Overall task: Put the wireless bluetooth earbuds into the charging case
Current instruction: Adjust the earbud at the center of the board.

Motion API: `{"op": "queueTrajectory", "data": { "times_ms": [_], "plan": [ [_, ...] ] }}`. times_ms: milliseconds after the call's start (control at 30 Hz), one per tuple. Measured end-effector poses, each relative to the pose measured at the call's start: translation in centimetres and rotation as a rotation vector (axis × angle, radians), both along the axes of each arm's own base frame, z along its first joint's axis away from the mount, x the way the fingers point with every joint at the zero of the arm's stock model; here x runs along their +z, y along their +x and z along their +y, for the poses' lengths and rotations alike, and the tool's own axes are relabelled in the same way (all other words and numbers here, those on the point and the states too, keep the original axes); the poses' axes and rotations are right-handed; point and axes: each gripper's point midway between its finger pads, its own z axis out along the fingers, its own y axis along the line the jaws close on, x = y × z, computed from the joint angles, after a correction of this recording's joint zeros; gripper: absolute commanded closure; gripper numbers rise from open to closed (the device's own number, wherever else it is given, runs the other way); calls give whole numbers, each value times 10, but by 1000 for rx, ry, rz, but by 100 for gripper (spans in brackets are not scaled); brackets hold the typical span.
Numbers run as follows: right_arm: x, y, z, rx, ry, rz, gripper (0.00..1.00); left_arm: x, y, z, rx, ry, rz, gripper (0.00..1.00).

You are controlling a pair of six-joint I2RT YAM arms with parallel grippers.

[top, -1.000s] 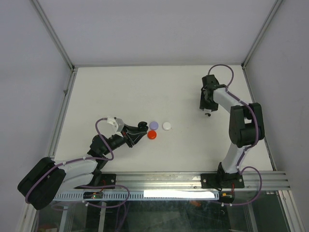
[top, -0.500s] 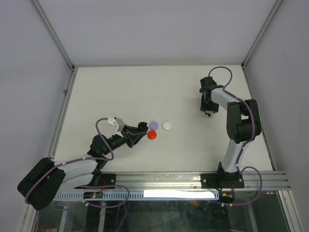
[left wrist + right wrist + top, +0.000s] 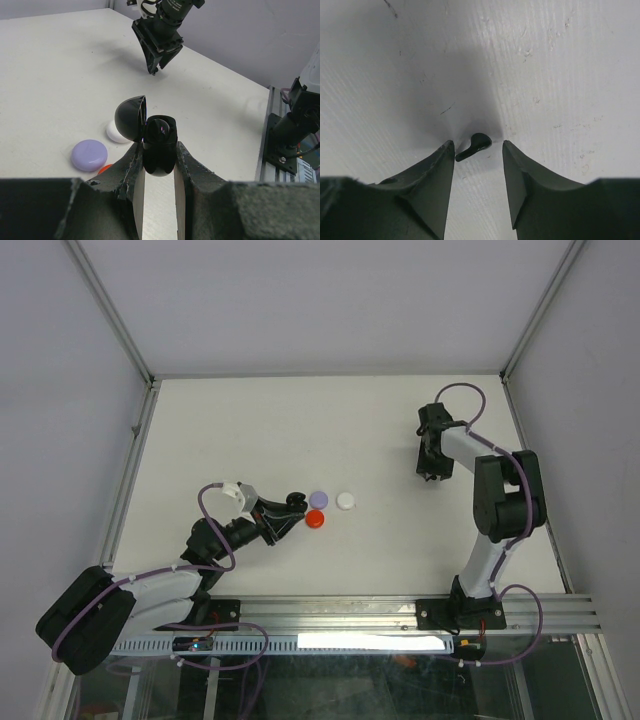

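Observation:
The black charging case (image 3: 159, 150) stands with its lid (image 3: 131, 119) swung open, and my left gripper (image 3: 159, 152) is shut on its lower body. From above, the case (image 3: 293, 503) is left of centre, well above the table. A small black earbud (image 3: 474, 146) lies on the white table at the right. My right gripper (image 3: 477, 145) is open, one finger on each side of the earbud. The earbud's stem is close to the left finger (image 3: 445, 165), with a gap to the right finger. In the top view the right gripper (image 3: 429, 476) points down at the table.
Three small discs lie just right of the case: purple (image 3: 319, 499), white (image 3: 346, 500) and red (image 3: 314, 519). Low walls and a metal frame enclose the table (image 3: 300, 430). An aluminium rail (image 3: 400, 615) runs along the near edge.
My right arm lowered slightly and settled over the earbud, its jaws narrowing a little. The left arm and the case have not moved.

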Motion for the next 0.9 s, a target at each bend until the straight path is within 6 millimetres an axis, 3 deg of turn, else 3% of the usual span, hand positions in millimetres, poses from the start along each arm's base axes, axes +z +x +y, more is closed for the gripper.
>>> {"op": "queueTrajectory", "data": {
  "times_ms": [633,900],
  "plan": [
    [-4,-2,-4,-53,165,16,68,0,0,0,0,0,3,98],
    [-5,-4,-1,-49,180,27,68,0,0,0,0,-1,3,98]
  ]
}}
